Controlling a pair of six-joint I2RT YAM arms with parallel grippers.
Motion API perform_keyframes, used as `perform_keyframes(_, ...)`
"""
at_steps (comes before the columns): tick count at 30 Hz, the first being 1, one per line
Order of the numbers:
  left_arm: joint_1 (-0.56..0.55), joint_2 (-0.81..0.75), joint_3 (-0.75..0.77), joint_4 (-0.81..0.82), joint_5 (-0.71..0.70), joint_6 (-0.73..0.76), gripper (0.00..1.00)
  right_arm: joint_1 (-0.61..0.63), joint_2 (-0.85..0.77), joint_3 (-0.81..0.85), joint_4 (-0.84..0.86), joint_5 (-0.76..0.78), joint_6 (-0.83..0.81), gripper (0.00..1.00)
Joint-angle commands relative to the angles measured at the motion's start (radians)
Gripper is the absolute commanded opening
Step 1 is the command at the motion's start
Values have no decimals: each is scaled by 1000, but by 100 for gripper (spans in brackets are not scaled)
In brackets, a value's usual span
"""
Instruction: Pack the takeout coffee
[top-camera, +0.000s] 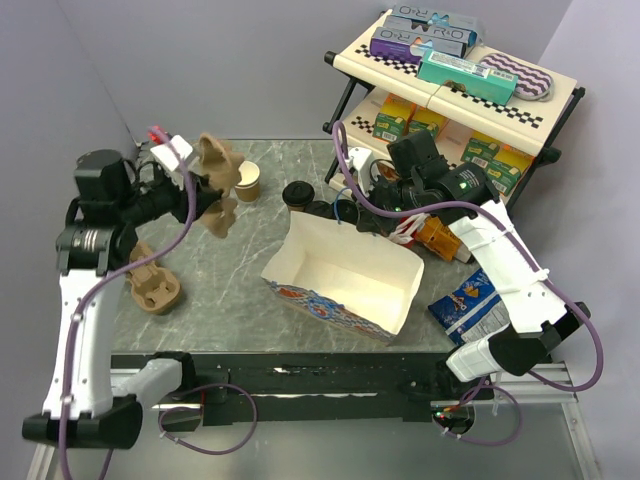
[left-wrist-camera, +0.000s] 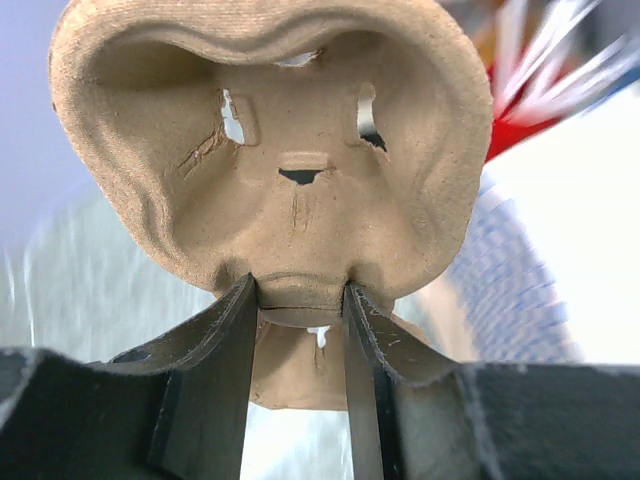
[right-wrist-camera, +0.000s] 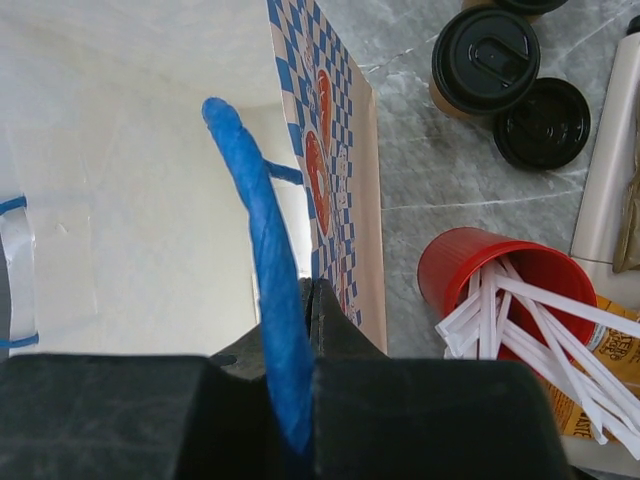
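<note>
Two takeout coffee cups with black lids stand side by side behind the bag, one (top-camera: 298, 194) (right-wrist-camera: 485, 62) to the left of the other (top-camera: 322, 209) (right-wrist-camera: 545, 122). The white paper bag (top-camera: 345, 262) (right-wrist-camera: 150, 170) with blue checks lies open at the table's middle. My right gripper (top-camera: 374, 208) (right-wrist-camera: 314, 292) is shut on the bag's blue handle (right-wrist-camera: 255, 210), near the middle of the bag's back rim. My left gripper (top-camera: 200, 190) (left-wrist-camera: 300, 295) is shut on a tan pulp cup carrier (top-camera: 216, 182) (left-wrist-camera: 270, 150), held in the air at the left, away from the cups.
A second pulp carrier (top-camera: 152, 286) lies at the table's left edge. A lidless brown cup (top-camera: 247, 180) stands behind the held carrier. A red cup of white stirrers (right-wrist-camera: 495, 285) (top-camera: 405, 232) stands right of the bag. A blue snack packet (top-camera: 465, 305) lies front right, and a stocked shelf (top-camera: 455, 80) stands at the back right.
</note>
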Motion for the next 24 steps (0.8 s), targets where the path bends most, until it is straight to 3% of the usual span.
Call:
perform_keyframes(1, -60, -103, 7, 343, 243, -142, 1, 8, -32, 4, 30, -12, 15, 0)
perform_keyframes(9, -282, -100, 11, 533, 135, -218, 1, 5, -24, 8, 38, -15, 39, 0)
perform_keyframes(14, -391, -101, -26, 503, 125, -181, 1, -12, -17, 13, 34, -30, 56, 0)
perform_keyframes(23, -534, -103, -56, 304, 97, 179, 1, -47, 2, 47, 13, -125, 59, 0)
perform_keyframes(24, -546, -80, -48, 284, 100, 269, 1, -49, 0, 42, 15, -128, 61, 0)
